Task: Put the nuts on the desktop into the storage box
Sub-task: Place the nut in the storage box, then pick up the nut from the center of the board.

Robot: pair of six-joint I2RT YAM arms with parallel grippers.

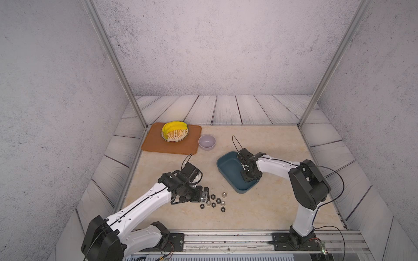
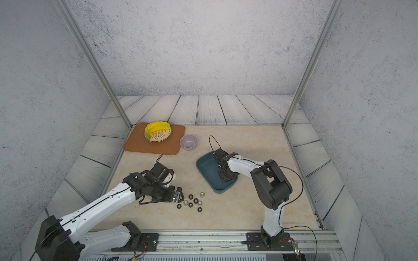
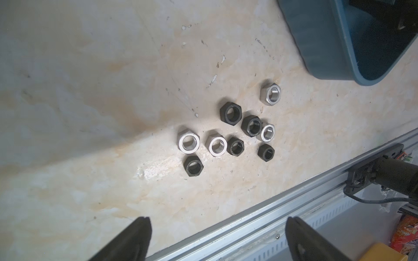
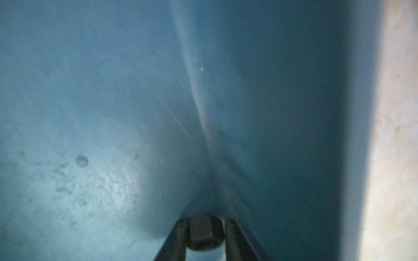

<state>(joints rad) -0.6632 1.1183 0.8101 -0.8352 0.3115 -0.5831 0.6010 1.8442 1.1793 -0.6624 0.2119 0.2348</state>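
Note:
Several black and silver nuts [image 1: 214, 201] [image 2: 192, 202] [image 3: 226, 135] lie in a loose cluster on the beige desktop [image 1: 260, 203]. My left gripper [image 1: 207, 194] [image 2: 179, 194] [image 3: 218, 220] hovers just left of the cluster, open wide with nothing between its fingers. The teal storage box [image 1: 228, 167] [image 2: 205, 167] [image 3: 328, 56] stands to the right of the nuts. My right gripper [image 1: 246, 179] [image 4: 205, 226] reaches down inside it, close to the floor by a wall [image 4: 271, 113]. One black nut [image 4: 203, 232] stands on edge between its fingers, with a thin gap showing at one finger.
A lavender bowl [image 1: 207, 142] sits behind the box. An orange mat [image 1: 158, 146] at the back left carries a plate with bananas [image 1: 174, 132]. An aluminium rail [image 1: 226, 237] runs along the front edge. Frame posts [image 1: 140, 113] rise at the back corners.

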